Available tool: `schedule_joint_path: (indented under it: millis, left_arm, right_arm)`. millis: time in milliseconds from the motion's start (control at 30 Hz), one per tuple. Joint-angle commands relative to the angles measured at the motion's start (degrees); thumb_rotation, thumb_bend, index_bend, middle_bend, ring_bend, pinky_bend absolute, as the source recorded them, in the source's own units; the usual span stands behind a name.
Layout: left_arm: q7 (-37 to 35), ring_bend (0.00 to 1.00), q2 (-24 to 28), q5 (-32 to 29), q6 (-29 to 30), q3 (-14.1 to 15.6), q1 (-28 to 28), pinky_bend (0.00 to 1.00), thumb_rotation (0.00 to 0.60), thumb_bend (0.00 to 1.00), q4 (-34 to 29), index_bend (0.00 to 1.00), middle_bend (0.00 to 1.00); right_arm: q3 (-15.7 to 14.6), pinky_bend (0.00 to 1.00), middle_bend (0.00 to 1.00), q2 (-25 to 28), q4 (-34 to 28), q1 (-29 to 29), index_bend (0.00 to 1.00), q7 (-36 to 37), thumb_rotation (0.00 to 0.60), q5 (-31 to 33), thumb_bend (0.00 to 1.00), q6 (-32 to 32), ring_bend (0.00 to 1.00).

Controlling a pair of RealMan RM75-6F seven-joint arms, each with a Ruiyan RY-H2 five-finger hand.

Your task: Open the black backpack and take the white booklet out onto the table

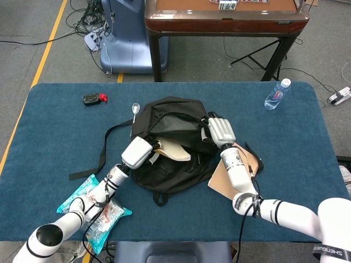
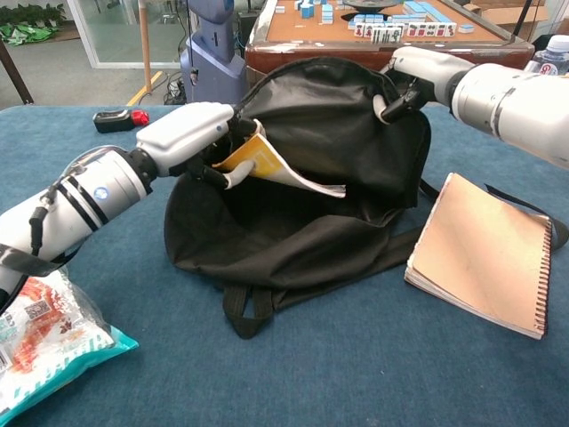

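The black backpack (image 1: 170, 148) (image 2: 320, 222) lies open in the middle of the blue table. My left hand (image 1: 137, 152) (image 2: 191, 133) grips the white booklet (image 1: 174, 149) (image 2: 284, 169) by its left end, which shows an orange-yellow edge, and holds it lifted and tilted in the bag's opening. The booklet's right end still dips into the bag. My right hand (image 1: 220, 131) (image 2: 413, 76) pinches the backpack's upper flap on the right side and holds it up.
A tan spiral notebook (image 1: 233, 174) (image 2: 484, 253) lies right of the bag. Snack packets (image 1: 90, 205) (image 2: 44, 342) lie at the front left. A spoon (image 1: 135, 108), a black-and-red device (image 1: 93, 99) (image 2: 116, 119) and a water bottle (image 1: 277, 94) stand farther back.
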Motion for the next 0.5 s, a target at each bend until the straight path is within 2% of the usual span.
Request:
schedule_joint_path:
  millis: [33,267,500]
  left_arm:
    - [-2.01,0.53,2.06,0.12,3.37,-0.43,1.45,0.34,0.600,0.58,-2.69,0.68,0.64]
    - [-3.10,0.56,7.80,-0.33,9.94,-1.84,4.59,0.39,0.600,0.58,-10.74,0.68,0.67]
    - [-3.01,0.58,15.30,-1.39,14.77,-3.74,8.27,0.41,0.600,0.58,-22.52,0.68,0.69]
  right_arm:
    - [-0.02,0.21,0.31,-0.01,-0.01,-0.03,0.57,0.12,0.600,-0.06,0.62,-0.07,0.13]
    - [-0.51,0.21,0.31,0.17,-0.03,-0.53,0.57,0.82,0.600,-0.21,0.62,-0.68,0.13]
    - [-1.46,0.21,0.31,0.39,-0.77,-1.16,0.57,2.06,0.600,-1.61,0.62,-1.69,0.13]
